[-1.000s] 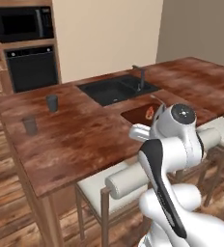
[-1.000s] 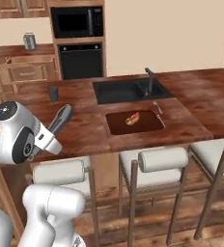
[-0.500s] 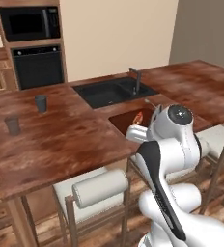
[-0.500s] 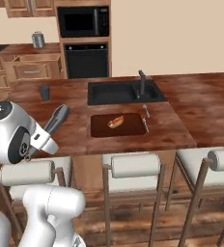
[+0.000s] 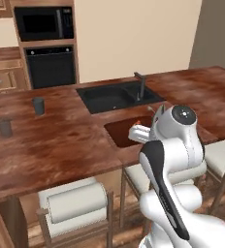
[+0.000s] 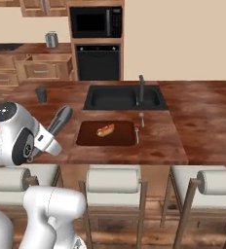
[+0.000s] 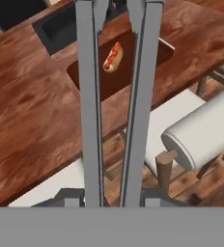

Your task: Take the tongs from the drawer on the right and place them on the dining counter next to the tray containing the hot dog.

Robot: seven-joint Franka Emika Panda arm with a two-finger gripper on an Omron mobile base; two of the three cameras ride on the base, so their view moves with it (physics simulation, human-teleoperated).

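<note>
dining counter [image 6: 193, 121] | on it: tray [image 6: 88, 137], two cups [image 5: 38, 105], spoon [image 6: 141, 118]

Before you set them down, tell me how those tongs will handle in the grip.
The tongs are probably stiff and light: two thin grey metal arms run straight out from the gripper without sagging. Being smooth and narrow, they may slip or pivot. Laid flat on the dining counter beside the tray, they should stay put rather than roll.

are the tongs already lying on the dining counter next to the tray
No, the tongs are held in the gripper, short of the tray.
</note>
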